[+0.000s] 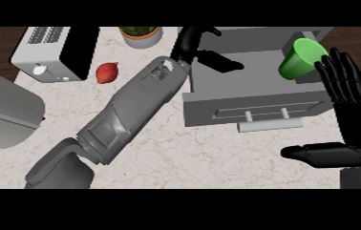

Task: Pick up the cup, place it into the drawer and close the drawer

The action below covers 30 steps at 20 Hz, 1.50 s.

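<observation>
Marble bench (211,162), steep look down. Far left at 9 o'clock, curved grey appliance edge (17,112), cut off by the frame. At 10–11 o'clock a grey-and-black toaster (53,52) with slots on top. Just right of it a small red fruit or vegetable (106,72), lying on the bench, apart from the toaster. At 12 o'clock a potted plant (142,35) in a pale pot, partly cropped.

Left forearm runs diagonally from 7 o'clock up toward 12. Left hand (194,45) sits at the drawer unit's upper left corner, fingers curled, thumb reaching right over the open drawer; holds nothing visible, contact with the drawer wall unclear.

Grey drawer (254,100) centre-right, pulled open, front panel with a pale bar handle (269,124) facing 6 o'clock. Inside of the drawer shows plain grey.

Green cup (300,59) at 2 o'clock, tilted, mouth up-right, inside the open drawer, toward its right side; whether it rests on the drawer's bottom or hangs above it can't be told.

Right hand (342,88) at 3 o'clock, fingers straight and spread, pointing up, just beside the cup; thumb sticks out left lower down at 4 o'clock. Touching the cup or not: can't tell.
</observation>
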Available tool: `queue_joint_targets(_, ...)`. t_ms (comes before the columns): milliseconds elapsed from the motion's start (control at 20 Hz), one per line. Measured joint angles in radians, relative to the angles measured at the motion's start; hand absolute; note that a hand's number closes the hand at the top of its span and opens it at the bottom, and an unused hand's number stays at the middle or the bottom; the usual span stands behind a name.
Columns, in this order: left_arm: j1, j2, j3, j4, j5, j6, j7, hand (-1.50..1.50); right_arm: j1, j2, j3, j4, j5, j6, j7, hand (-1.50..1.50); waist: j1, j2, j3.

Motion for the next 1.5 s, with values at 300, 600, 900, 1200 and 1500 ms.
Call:
queue_joint_targets(300,0.017,0.0,-0.083,-0.017,0.024,0.078,-0.007,-1.5,-0.024,-0.006,-0.007,-0.003,-0.026,0.011,0.008,-1.5,-0.011,0.003,0.0)
queue_joint_targets(600,0.007,0.0,-0.073,-0.076,0.079,0.104,-0.076,-1.5,-0.01,-0.007,-0.012,-0.011,-0.152,0.087,0.023,1.5,0.002,-0.002,0.0)
queue_joint_targets(900,0.005,0.0,-0.044,-0.137,0.122,0.124,-0.106,-1.5,0.048,-0.06,-0.007,-0.081,-0.167,0.162,0.038,1.5,0.035,-0.011,-0.001)
queue_joint_targets(1200,0.021,0.047,0.018,-0.204,0.128,0.114,-0.072,-1.5,0.094,-0.128,0.017,-0.153,-0.087,0.215,0.067,1.5,0.069,-0.019,-0.002)
queue_joint_targets(1500,0.096,0.154,0.058,-0.342,0.127,0.092,-0.005,-1.5,0.12,-0.13,0.065,-0.161,0.099,0.186,0.047,1.5,0.091,-0.022,-0.001)
